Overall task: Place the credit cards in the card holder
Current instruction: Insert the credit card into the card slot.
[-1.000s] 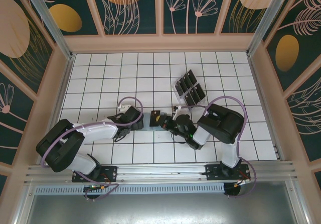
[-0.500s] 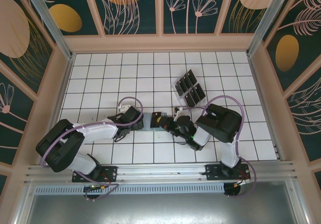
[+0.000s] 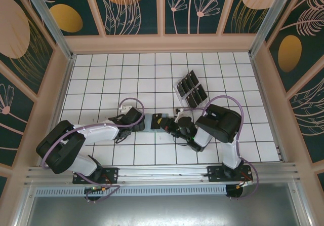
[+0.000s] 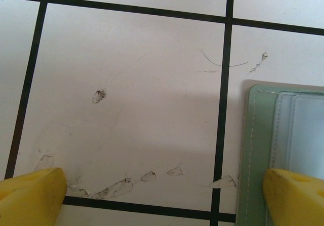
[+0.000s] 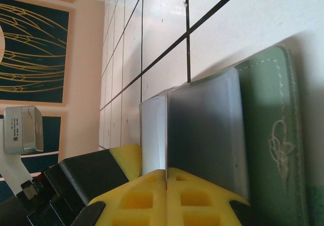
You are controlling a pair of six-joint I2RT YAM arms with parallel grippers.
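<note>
Left wrist view: the card holder lies flat on the white tiled table, sage green with stitched edges and a pale inner pocket.
Left gripper: released, with its yellow fingers spread wide. One fingertip sits over the card holder's near edge and the other is out on bare tile beside it. Whether that fingertip touches the holder cannot be told.
Right gripper: clenched, yellow fingers tight together on the held credit card. The card shows almost edge-on as a pale grey strip, just beside the card holder's green cover.
Card holder, from above: it is tucked between the two grippers, the left gripper on one side and the right gripper on the other, both close in.
Slotted tray: well apart from the card holder, farther out on the table beyond the right gripper, set at an angle.
Spare credit cards: dark and glossy, lined up in the slotted tray in two rows.
</note>
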